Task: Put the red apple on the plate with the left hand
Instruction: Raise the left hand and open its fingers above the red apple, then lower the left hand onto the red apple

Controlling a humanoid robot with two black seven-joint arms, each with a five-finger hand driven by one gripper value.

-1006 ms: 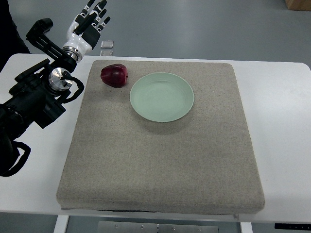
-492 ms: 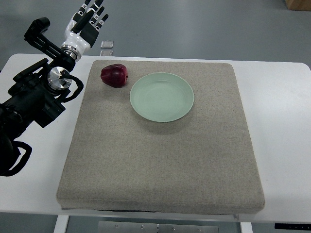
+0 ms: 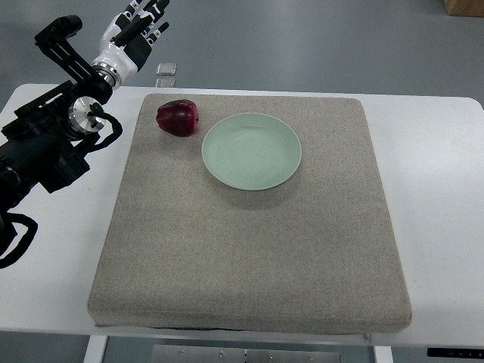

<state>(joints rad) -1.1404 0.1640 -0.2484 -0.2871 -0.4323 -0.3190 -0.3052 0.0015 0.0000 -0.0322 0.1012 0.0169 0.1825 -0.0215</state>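
- Top view shows our white-and-black left hand (image 3: 136, 26) up beyond the table's far-left corner, fingers spread, holding nothing.
- We judge the task barely begun: the dark red apple (image 3: 178, 118) lies on the grey felt mat (image 3: 249, 249), just left of the round pale green plate (image 3: 252, 150), and reach, grasp, carry and release all remain.
- We count one apple, one plate, one mat, one white table (image 3: 435, 204).
- Our right hand is out of view.
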